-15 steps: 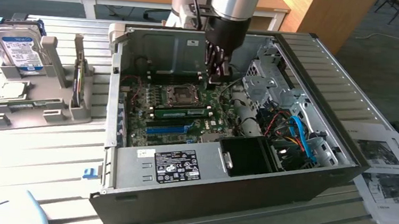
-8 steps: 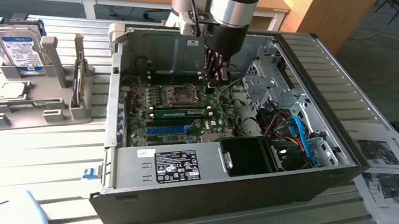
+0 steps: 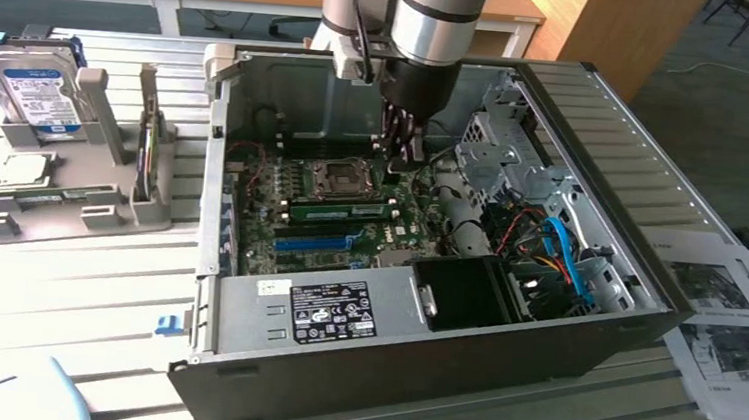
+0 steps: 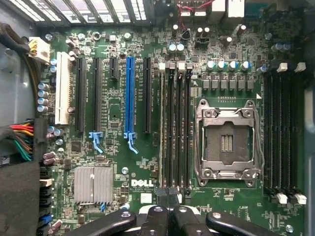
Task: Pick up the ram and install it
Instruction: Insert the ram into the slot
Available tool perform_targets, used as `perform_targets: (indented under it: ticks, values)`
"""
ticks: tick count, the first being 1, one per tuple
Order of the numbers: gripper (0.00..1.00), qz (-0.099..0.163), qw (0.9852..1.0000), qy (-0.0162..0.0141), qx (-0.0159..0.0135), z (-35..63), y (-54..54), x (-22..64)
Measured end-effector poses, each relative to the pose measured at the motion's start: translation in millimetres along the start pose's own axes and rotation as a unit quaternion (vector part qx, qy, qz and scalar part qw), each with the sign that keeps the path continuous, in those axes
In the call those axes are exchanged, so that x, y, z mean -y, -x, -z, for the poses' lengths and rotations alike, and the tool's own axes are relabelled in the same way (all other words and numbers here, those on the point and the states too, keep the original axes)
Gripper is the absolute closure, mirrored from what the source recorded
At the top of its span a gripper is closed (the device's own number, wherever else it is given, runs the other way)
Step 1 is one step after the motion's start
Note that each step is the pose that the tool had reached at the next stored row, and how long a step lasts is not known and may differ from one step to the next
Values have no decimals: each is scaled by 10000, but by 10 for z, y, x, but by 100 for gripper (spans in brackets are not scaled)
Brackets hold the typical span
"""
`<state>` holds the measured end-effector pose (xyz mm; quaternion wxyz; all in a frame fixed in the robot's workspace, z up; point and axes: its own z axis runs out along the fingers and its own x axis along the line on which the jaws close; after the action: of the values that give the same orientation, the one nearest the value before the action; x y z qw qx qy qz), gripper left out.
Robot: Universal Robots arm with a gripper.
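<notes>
A ram (image 3: 342, 211), a long green stick, stands in a slot on the motherboard inside the open computer case (image 3: 402, 373), just in front of the CPU socket (image 3: 344, 177). In the wrist view the ram (image 4: 161, 132) shows edge-on as a thin green line in the outermost of the black slots beside the socket (image 4: 226, 142). My gripper (image 3: 406, 154) hangs inside the case above the board, over one end of that slot bank. Its black fingers (image 4: 156, 216) meet at the gripper (image 4: 170, 194), which is shut with nothing visible between the tips.
A long blue slot (image 4: 129, 93) and black card slots lie beside the ram slots. A black fan shroud (image 3: 468, 293) and cables fill the case's near right corner. Outside, a grey stand (image 3: 94, 208) holds a blue-labelled hard drive (image 3: 36, 93). Papers (image 3: 726, 328) lie at the exterior view's right.
</notes>
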<state>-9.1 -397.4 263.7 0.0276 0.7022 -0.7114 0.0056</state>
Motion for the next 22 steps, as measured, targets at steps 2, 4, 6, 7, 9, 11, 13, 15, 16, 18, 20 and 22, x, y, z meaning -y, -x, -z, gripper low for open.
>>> perform_targets:
  ticks: [2,4,6,7,9,11,13,15,16,18,20,22]
  values:
    - [91,0,10000,0,0,-36,2,1]
    - [91,0,10000,0,0,-72,3,2]
    - [91,0,10000,0,0,-108,5,3]
    - [91,0,10000,0,0,-127,6,4]
    - [91,0,10000,0,0,-160,7,5]
    - [91,0,10000,0,0,-161,7,5]
    - [91,0,10000,0,0,-162,8,5]
    - [91,0,10000,0,0,-162,8,5]
    - [91,0,10000,0,0,-162,8,5]
    - [91,0,10000,0,0,-162,8,18]
    - [91,0,10000,1,0,-161,8,43]
    - [91,0,10000,1,0,-160,8,61]
